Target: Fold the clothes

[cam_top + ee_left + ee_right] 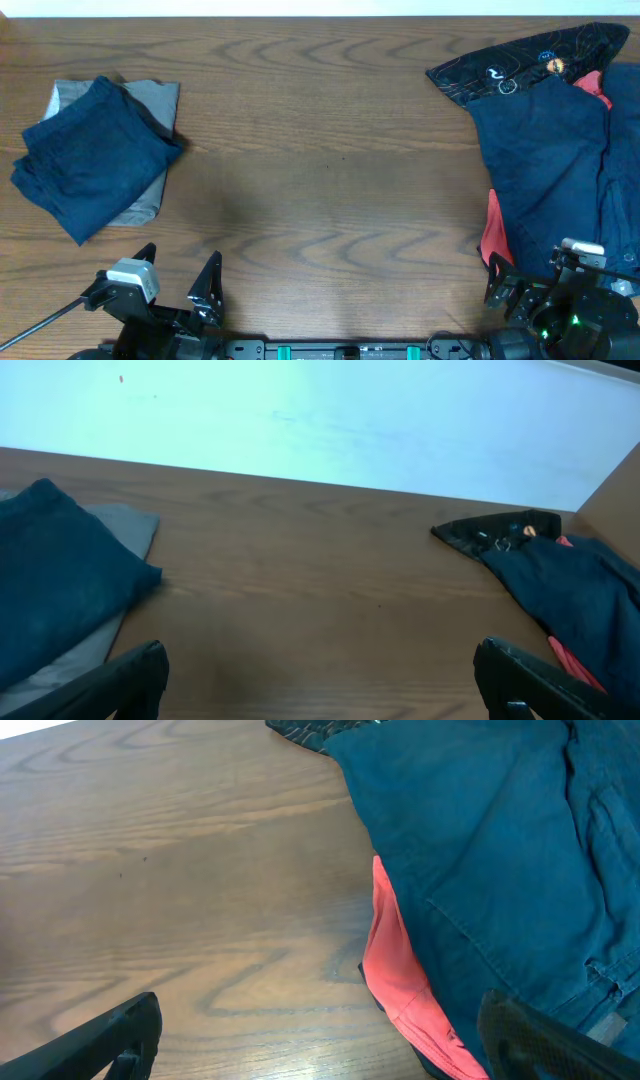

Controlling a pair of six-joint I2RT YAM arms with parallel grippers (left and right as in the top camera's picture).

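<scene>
A folded navy garment (95,155) lies on a folded grey garment (150,110) at the table's left; both show in the left wrist view (50,585). A loose pile sits at the right: large navy trousers (550,160), a black printed garment (530,62) at its far end, and a red garment (494,238) poking out at the near edge. The right wrist view shows the trousers (480,840) and the red garment (400,980). My left gripper (180,275) is open and empty near the front edge. My right gripper (545,270) is open and empty beside the pile.
The wooden table (330,180) spans the view, with a white wall band along its far edge (330,420). A thin black cable (40,318) runs out at the front left.
</scene>
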